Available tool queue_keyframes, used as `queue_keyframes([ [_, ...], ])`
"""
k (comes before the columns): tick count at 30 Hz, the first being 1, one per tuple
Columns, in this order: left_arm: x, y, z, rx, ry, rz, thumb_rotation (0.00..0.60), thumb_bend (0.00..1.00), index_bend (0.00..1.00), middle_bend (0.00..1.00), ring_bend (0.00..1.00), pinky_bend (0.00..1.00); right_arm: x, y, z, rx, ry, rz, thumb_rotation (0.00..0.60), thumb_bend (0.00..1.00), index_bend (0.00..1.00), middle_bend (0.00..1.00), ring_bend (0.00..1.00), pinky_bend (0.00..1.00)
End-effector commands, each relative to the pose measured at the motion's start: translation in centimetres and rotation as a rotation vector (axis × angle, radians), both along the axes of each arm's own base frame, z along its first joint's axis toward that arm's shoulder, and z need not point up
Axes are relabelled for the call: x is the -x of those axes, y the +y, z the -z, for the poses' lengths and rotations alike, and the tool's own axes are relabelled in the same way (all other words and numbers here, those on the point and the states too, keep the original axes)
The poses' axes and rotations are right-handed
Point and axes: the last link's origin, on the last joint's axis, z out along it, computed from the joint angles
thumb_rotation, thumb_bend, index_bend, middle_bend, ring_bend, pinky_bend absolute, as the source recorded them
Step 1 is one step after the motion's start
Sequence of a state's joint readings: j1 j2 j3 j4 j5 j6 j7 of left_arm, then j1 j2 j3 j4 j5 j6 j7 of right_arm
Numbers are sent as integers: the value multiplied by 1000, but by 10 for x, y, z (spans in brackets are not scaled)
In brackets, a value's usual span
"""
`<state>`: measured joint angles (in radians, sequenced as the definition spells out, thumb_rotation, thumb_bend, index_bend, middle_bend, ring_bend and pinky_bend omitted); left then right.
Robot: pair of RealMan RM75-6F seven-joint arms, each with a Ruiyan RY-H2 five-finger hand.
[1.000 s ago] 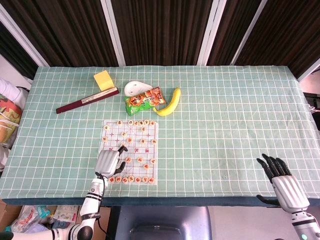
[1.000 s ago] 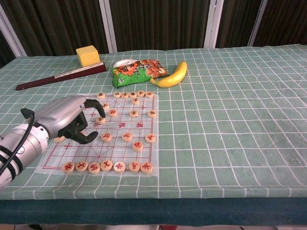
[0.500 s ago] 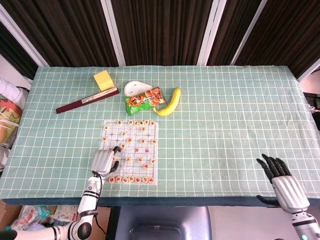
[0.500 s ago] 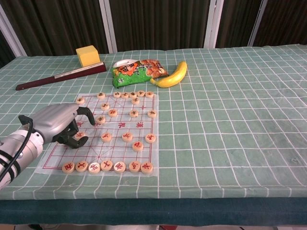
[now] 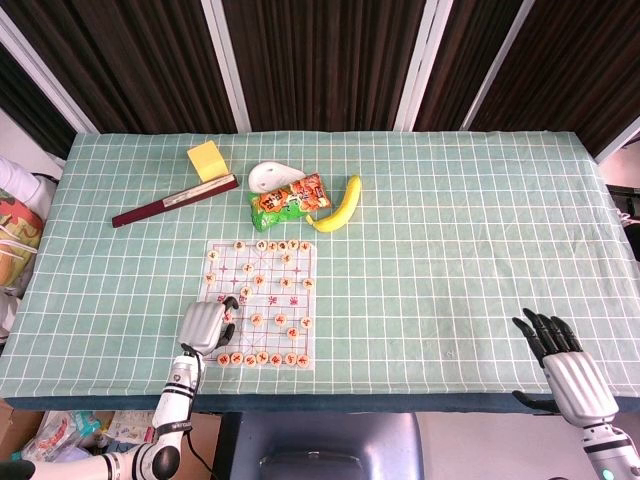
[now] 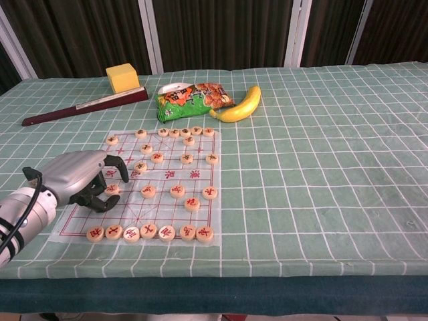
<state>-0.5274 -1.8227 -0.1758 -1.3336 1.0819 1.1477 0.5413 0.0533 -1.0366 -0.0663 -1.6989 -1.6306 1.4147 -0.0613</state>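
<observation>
Hovering over the near-left part of the chess board point(image 5: 260, 302), the left hand point(image 5: 206, 325) in the head view has its fingers curled downward; whether they pinch a chess piece cannot be told here. The right hand point(image 5: 565, 366) sits off the table's near right edge, fingers spread, holding nothing.

In the chest view the left hand point(image 6: 81, 179) arches over a chess piece point(image 6: 111, 190), its dark fingertips point(image 6: 101, 203) curled around and beside it, grip unclear.
</observation>
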Motion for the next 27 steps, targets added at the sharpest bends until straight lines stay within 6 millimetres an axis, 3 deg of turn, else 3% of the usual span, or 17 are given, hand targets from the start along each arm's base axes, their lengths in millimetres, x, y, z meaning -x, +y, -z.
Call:
queue_keyframes([
  [1,1,-1,1,12,0,-8,600,400,405,1000,1000,1000,0,0,0,-2,1,0,600,220,0,0,0,0],
  [27,4,2,-2,-14,26,-1,600,398,422,1000,1000,1000,0,0,2,-14,9,-1,600,219,0,0,0,0],
])
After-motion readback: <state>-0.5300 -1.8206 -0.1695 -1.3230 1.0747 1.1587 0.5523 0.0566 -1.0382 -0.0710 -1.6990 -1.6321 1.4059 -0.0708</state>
